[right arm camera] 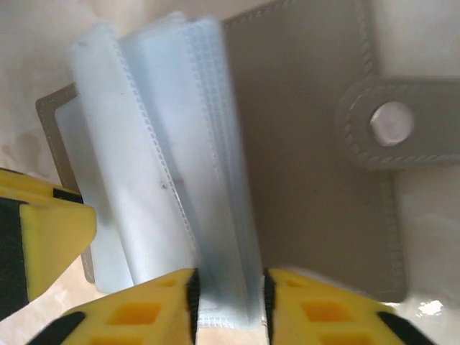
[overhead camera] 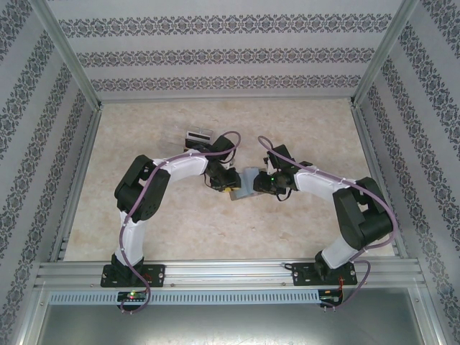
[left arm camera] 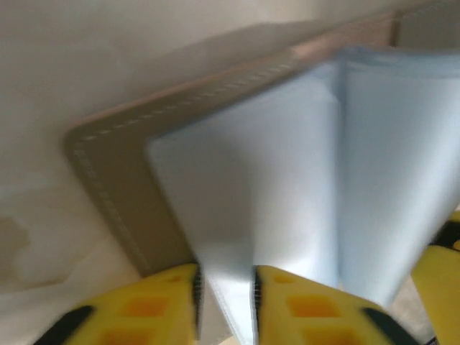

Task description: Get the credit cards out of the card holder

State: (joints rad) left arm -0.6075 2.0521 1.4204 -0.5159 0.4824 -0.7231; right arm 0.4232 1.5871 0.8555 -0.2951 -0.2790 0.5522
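**Sleeves could tear, or the whole holder could lift**

The card holder point(overhead camera: 248, 183) lies open on the table point(overhead camera: 180, 237), midway between the 2 arms. Its clear sleeves point(right arm camera: 158, 144) fan up from the spine and its snap tab point(right arm camera: 392, 122) lies flat to one side. No credit cards can be made out for certain, because the sleeves are milky and blurred.

The right gripper point(right arm camera: 230, 305) is opening around a bundle of several sleeves, with its jaws part open. The left gripper point(left arm camera: 224, 298) has 1 sleeve running between its jaws, but I cannot tell whether that sleeve is pinched or loose.

The risks, as I judge them:
- Nothing pins the holder down, so a pull could drag it off the table
- Opposing pulls could rip a sleeve at its seam
- Squeezing the plastic would trap a card rather than free it
- The 2 grippers work close together and could bump
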